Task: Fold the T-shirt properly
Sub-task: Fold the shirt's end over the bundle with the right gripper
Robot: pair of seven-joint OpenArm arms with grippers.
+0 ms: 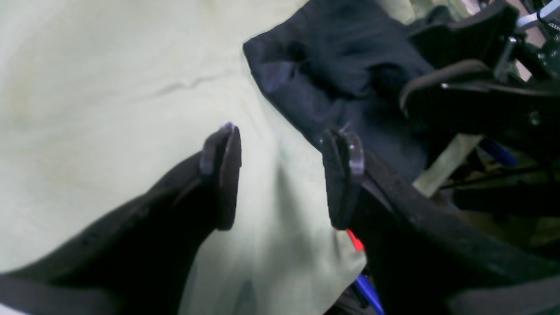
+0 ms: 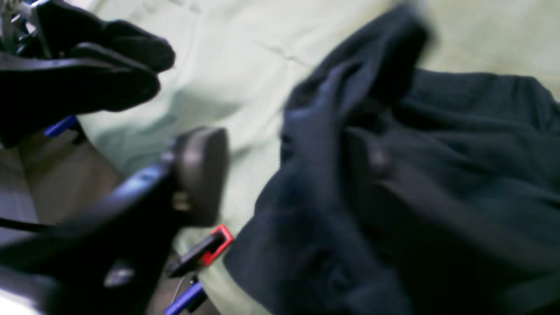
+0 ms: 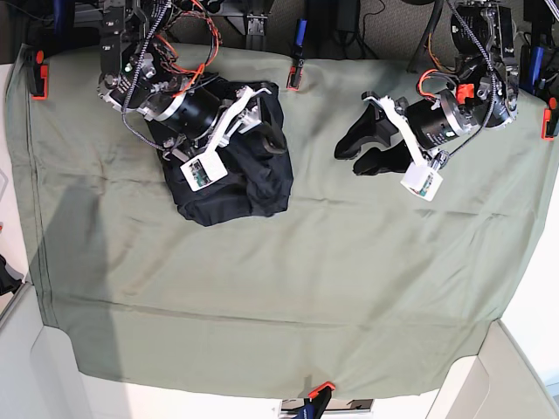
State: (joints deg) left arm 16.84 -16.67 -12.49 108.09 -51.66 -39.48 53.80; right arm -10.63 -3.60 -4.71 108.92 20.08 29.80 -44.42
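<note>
On the cloth's (image 3: 262,288) far left lies the bunched T-shirt (image 3: 249,188), my right gripper (image 3: 266,118) over it, jaws spread, nothing held. Farther right, my left gripper (image 3: 354,148) hangs open above bare cloth.

The T-shirt (image 3: 229,179) was a very dark navy-black knit, plain, without print. It lay crumpled in a rough heap, not flat, on the far left part of the tabletop (image 3: 288,279), with thick folds bunched up and one hem edge showing.
</note>
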